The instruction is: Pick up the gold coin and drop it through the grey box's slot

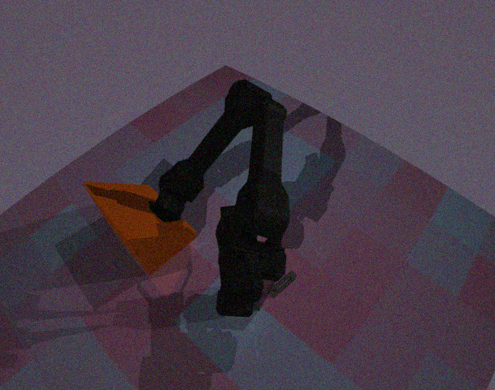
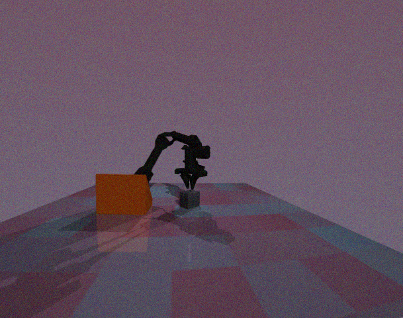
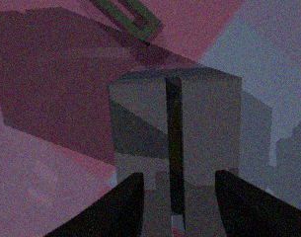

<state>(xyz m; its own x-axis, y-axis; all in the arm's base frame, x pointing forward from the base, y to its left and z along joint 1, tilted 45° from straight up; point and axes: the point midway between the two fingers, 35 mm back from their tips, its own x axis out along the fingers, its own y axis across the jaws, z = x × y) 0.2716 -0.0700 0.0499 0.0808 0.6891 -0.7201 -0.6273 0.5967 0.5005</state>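
The grey box (image 2: 189, 200) (image 3: 210, 123) stands under my gripper, with the slot in its lid facing up. In the top view the arm hides it. My gripper (image 2: 190, 188) (image 3: 179, 181) is open and empty, its two fingertips parted on either side of the slot, just above the lid. The coin (image 3: 176, 143) shows as a dim gold strip down inside the slot, clear of the fingers; how deep it sits I cannot tell. The dark-green holder (image 1: 293, 275) (image 3: 149, 33) lies beside the box, and no coin shows in its visible part.
A large orange block (image 1: 140, 227) (image 2: 121, 195) stands near the arm's base, left of the box in the exterior view. The arm reaches past it. Dark shadows and reflections of the arm and block cross the patchwork table top (image 1: 365, 272) (image 2: 208, 291).
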